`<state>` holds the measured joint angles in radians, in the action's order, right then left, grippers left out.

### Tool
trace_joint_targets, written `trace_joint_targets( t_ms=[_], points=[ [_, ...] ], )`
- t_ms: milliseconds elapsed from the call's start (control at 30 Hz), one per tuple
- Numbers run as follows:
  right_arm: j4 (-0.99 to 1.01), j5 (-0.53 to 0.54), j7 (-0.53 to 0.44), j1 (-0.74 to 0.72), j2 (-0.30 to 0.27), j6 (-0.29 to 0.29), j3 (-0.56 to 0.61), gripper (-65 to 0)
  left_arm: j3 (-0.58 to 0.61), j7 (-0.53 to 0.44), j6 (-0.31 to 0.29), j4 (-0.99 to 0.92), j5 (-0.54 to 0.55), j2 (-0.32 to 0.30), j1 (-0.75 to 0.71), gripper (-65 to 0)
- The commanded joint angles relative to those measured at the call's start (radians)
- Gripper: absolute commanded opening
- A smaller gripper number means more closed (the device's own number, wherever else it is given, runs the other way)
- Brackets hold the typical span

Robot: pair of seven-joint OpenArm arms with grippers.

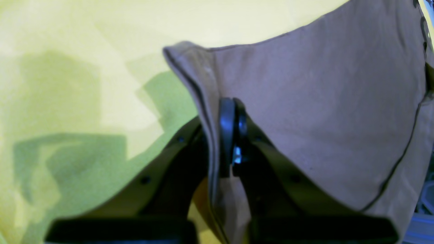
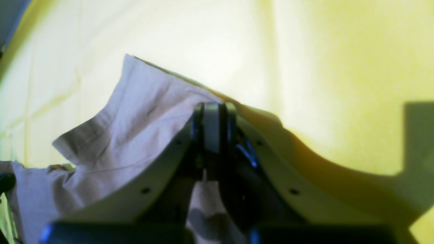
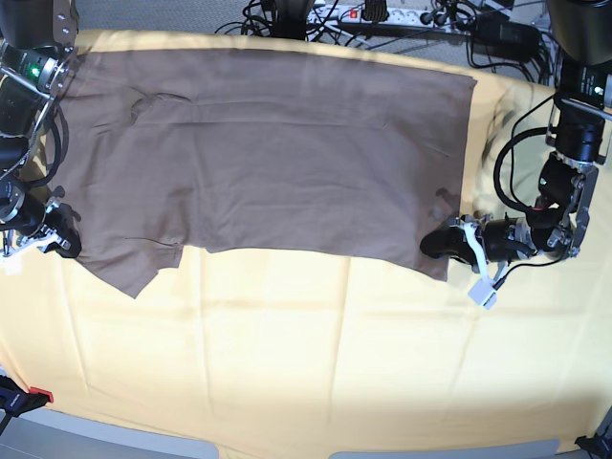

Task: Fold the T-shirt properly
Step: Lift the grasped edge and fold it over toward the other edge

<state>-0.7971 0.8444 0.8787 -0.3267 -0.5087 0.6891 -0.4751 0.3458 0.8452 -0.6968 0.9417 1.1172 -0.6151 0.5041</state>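
Note:
The taupe T-shirt [image 3: 287, 153] is spread out with its near side held up off the pale yellow cloth [image 3: 316, 354], its near edge partly folded back. My left gripper [image 3: 432, 244] is at the shirt's near right corner. In the left wrist view it [image 1: 232, 108] is shut on a fold of the shirt [image 1: 322, 101] by its hem. My right gripper [image 3: 75, 247] is at the shirt's near left edge by the sleeve. In the right wrist view it [image 2: 213, 112] is shut on the shirt fabric [image 2: 135, 112], which is lifted off the cloth [image 2: 339, 67].
Cables and a power strip [image 3: 382, 14] run along the table's far edge. A small white part is fixed to the left arm. A black and red object [image 3: 19, 397] sits at the near left corner. The yellow cloth [image 1: 67, 51] covers the table.

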Motion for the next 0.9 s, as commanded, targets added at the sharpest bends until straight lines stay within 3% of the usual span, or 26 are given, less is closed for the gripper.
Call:
trace_joint_targets(
  t_ms=[0, 300, 567, 733, 867],
  points=[
    [-0.011, 0.008, -0.028, -0.02, -0.024, 0.004, -0.003, -65.0, -0.008, -0.035, -0.001, 0.01, 0.009, -0.016, 0.026, -65.0],
    [-0.011, -0.038, -0.076, -0.092, -0.024, 0.007, -0.003, -65.0, -0.008, -0.181, -0.001, 0.01, -0.114, -0.01, 0.051, -65.0],
    [-0.011, -0.149, -0.162, -0.156, -0.024, 0.002, 0.053, -65.0, -0.008, -0.29, -0.001, 0.006, -0.275, 0.068, 0.12, -65.0],
    [-0.012, -0.167, -0.164, -0.17, -0.031, 0.009, 0.185, -65.0, -0.008, -0.285, -0.001, 0.005, -0.305, 0.097, 0.124, -65.0],
    [-0.029, -0.16, -0.147, -0.169, -0.055, 0.009, 0.212, -65.0, -0.008, -0.24, -0.001, 0.006, -0.251, 0.079, 0.125, -65.0]
  ],
)
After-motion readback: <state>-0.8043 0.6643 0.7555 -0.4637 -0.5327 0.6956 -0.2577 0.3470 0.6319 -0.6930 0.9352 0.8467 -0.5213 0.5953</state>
